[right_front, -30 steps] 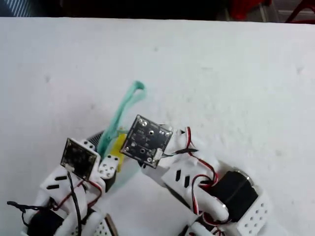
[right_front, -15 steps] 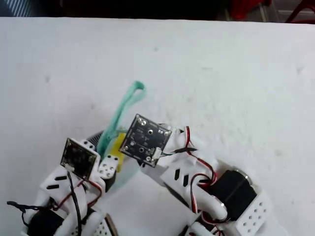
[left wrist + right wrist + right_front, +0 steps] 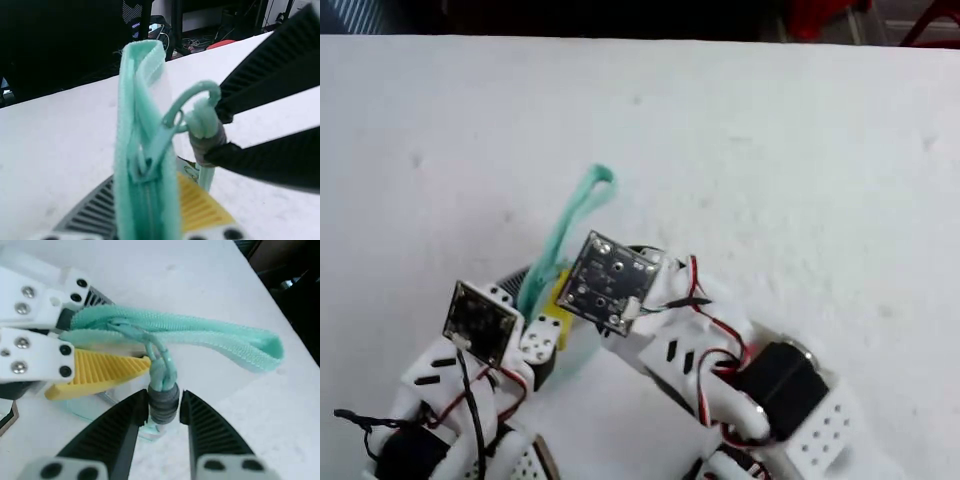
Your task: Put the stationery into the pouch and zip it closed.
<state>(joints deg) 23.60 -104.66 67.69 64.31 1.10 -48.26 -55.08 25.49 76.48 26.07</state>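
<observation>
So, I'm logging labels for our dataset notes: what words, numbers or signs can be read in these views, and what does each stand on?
No text here is readable.
A small dark print on the clear pouch with a mint green zipper: too blurred to read.
The grey cylindrical zipper pull and the white table: no markings visible.

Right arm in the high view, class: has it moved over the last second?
Yes. The right arm has slid slightly toward the left arm, while the pouch stays put.
</observation>
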